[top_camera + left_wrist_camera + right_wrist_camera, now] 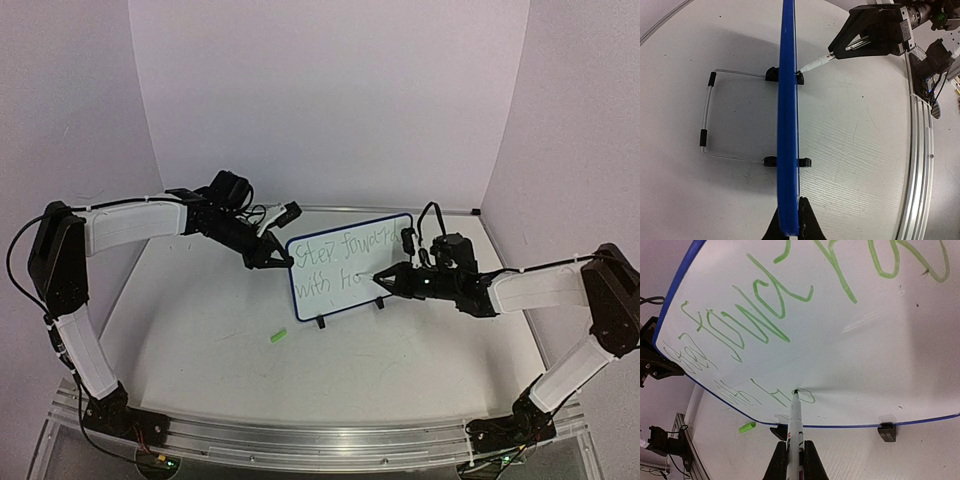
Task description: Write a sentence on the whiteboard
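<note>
Top external: we see the whiteboard [350,267] upright on its clip feet [320,322] mid-desk, between the two arms.
Left jaws: closed on the board's blue frame at its left edge, as our left wrist view shows.
Right jaws: clamped on a marker [795,415], tip touching the board.
Sentence [770,305]: green; we read "Step forward" above "with ho", the tip at the "o".
Desk [200,330]: a green cap [277,338] lies near the board's front.

You see both arms built alike: the left arm [125,225] and the right arm [535,288] wear white shells on their long links, with black housings at the joints and black bases. Thin black cables [14,250] loop beside them. The left gripper [283,260] and the right gripper [378,277] are matte black.
</note>
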Motion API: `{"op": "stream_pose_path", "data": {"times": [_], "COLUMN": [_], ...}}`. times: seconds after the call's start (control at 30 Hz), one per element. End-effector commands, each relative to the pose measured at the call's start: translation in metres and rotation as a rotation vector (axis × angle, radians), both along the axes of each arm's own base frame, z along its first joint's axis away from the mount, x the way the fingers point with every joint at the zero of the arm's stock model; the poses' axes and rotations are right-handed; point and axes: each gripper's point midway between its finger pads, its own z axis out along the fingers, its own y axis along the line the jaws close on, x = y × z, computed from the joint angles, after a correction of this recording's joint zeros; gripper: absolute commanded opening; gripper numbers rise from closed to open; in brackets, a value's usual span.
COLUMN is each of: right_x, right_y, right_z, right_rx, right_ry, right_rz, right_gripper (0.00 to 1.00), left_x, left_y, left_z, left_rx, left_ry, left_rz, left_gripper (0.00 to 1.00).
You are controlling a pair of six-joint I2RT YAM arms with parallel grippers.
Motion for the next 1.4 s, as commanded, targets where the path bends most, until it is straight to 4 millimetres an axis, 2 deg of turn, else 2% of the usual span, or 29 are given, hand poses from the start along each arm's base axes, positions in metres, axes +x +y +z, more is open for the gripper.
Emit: {"op": "stream_pose_path", "data": {"times": [0.0,0.3,0.7,1.17,1.37], "right_x": [0.009,-0.001,0.006,0.016,0.015], "right_y": [0.003,-0.014,-0.016,-0.010,-0.013], "right_z": [0.012,0.045,0.021,0.022,0.014], "right_rx": [0.011,0.045,0.000,-0.002,-0.015], "right_ry": [-0.041,-0.114,-0.062,-0.070,-0.052], "right_rz": [-0.004,-0.052,-0.071,-0.061,-0.073], "right_gripper": [0.00,0.00,0.00,0.00,0.00], "left_x": [0.000,0.000,0.000,0.000,0.000], "left_y": [0.002,0.001,0.002,0.002,0.001], "left_z": [-0.013,-0.013,-0.014,-0.015,-0.015], "left_rx": [0.060,0.058,0.060,0.062,0.062], "left_ry": [0.004,0.005,0.007,0.006,0.006], "left_rz": [-0.002,-0.003,-0.002,-0.002,-0.001], "left_gripper": [0.00,0.00,0.00,0.00,0.00]}}
